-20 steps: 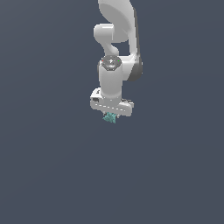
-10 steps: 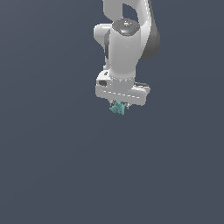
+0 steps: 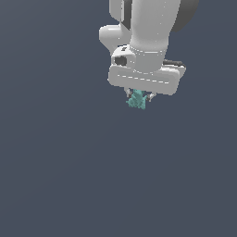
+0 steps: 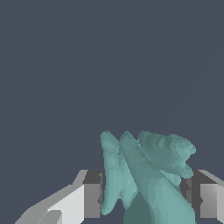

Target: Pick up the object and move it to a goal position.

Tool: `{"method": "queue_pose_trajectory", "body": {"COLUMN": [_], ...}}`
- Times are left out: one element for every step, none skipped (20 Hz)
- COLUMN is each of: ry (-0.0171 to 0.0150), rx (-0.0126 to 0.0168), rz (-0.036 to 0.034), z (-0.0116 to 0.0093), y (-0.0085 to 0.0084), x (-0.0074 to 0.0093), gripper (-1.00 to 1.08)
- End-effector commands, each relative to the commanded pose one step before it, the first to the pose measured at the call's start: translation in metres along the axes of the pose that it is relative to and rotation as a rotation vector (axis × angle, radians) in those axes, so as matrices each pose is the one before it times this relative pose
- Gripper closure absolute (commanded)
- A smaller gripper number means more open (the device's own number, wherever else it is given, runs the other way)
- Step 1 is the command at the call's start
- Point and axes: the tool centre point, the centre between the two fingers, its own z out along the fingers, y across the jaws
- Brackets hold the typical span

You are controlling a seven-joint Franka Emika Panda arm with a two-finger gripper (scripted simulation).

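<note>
Here the object (image 3: 137, 101), a small teal-green lumpy figure with jagged edges, is seen clamped beneath the white gripper (image 3: 139, 98), well clear of the plain dark ground in the exterior view. In the wrist view the fingers (image 4: 92, 194) are closed in on the figure (image 4: 146, 175) from both sides, so that it is pinched between the dark pads rather than merely resting among them; contact on the far pad is partly hidden by the bulk of the figure and cannot be confirmed in full. Only the lower part of the figure is kept below the fingertips, and its middle appears to be gripped, probably because its bumpy form gave few flat faces to press on. The hand is pointed straight down, which would let the load hang under the grip instead of levering against it. No goal marker is shown in either view, so the remaining travel cannot be judged. With so uneven a surface, slipping or twisting in the pinch is judged the chief risk during carrying
</note>
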Motion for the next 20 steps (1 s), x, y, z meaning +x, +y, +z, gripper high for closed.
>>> {"method": "queue_pose_trajectory", "body": {"ry": [-0.00142,0.00000,0.00000,0.00000,-0.00054,0.00000,0.00000,0.00000,0.00000,0.00000,-0.00053,0.00000,0.00000,0.00000,0.00000,0.00000,0.00000,0.00000,-0.00054,0.00000], "rx": [-0.00029,0.00000,0.00000,0.00000,0.00043,0.00000,0.00000,0.00000,0.00000,0.00000,0.00044,0.00000,0.00000,0.00000,0.00000,0.00000,0.00000,0.00000,0.00041,0.00000], "rz": [0.00041,0.00000,0.00000,0.00000,-0.00009,0.00000,0.00000,0.00000,0.00000,0.00000,-0.00010,0.00000,0.00000,0.00000,0.00000,0.00000,0.00000,0.00000,-0.00013,0.00000], "z": [-0.02199,-0.00806,-0.00777,-0.00751,-0.00706,-0.00701,-0.00678,-0.00656,-0.00635,-0.00614,-0.00575,-0.00574,-0.00555,-0.00530,-0.00489,-0.00448,-0.00409,-0.00373,-0.00319,-0.00307], "y": [-0.00916,-0.00347,-0.00336,-0.00326,-0.00305,-0.00306,-0.00297,-0.00288,-0.00279,-0.00271,-0.00250,-0.00255,-0.00247,-0.00237,-0.00219,-0.00201,-0.00184,-0.00168,-0.00143,-0.00139], "x": [0.00253,0.00109,0.00107,0.00106,0.00122,0.00103,0.00101,0.00100,0.00098,0.00097,0.00115,0.00095,0.00093,0.00091,0.00086,0.00081,0.00075,0.00070,0.00086,0.00061], "gripper": [1.08,1.08,1.08,1.08,1.08,1.08,1.08,1.08,1.08,1.08,1.08,1.08,1.08,1.08,1.08,1.08,1.08,1.08,1.08,1.08]}}
